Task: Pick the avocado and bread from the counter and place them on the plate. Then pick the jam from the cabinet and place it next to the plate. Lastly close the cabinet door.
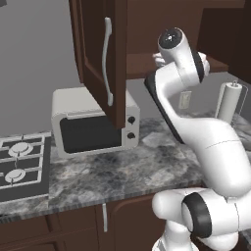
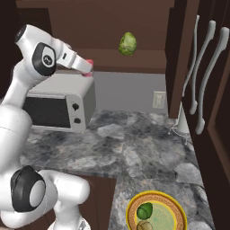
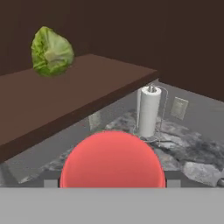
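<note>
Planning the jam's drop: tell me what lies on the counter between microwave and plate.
Bare counter from the microwave to the plate, in the right base view.

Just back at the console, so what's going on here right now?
The gripper is holding the jam at the front edge of the cabinet shelf, where a leafy green ball sits. The avocado and bread already lie on the plate on the counter. The cabinet door stands open.
</note>
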Robot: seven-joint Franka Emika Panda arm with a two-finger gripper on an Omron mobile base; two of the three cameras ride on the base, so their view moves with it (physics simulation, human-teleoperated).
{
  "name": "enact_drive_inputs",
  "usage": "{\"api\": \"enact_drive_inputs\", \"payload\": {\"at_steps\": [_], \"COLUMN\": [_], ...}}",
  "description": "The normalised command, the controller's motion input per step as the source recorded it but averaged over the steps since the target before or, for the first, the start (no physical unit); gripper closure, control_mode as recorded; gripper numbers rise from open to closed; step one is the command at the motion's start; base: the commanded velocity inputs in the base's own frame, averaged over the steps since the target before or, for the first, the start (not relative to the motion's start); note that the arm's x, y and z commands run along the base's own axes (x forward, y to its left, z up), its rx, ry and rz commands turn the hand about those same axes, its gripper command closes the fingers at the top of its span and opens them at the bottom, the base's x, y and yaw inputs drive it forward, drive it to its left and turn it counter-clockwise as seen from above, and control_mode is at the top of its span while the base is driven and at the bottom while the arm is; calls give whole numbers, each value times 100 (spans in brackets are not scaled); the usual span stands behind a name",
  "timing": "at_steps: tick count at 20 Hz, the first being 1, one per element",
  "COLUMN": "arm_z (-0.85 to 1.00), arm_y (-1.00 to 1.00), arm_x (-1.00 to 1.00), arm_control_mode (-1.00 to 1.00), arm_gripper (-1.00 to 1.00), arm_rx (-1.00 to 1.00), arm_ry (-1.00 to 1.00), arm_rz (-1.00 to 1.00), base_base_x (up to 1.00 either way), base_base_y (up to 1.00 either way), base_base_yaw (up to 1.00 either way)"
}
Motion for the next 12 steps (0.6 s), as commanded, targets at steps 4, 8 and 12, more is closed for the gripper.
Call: {"api": "enact_drive_inputs", "payload": {"at_steps": [4, 8, 12], "arm_z": [0, 0, -11], "arm_y": [-26, -23, -18], "arm_x": [-76, -62, -33], "arm_control_mode": [-100, -100, -100], "arm_gripper": [100, 100, 100], "arm_rx": [7, 9, 6], "arm_ry": [7, 7, 11], "arm_rz": [-34, -31, -29], "base_base_x": [0, 0, 0], "base_base_y": [0, 0, 0], "base_base_yaw": [0, 0, 0]}}
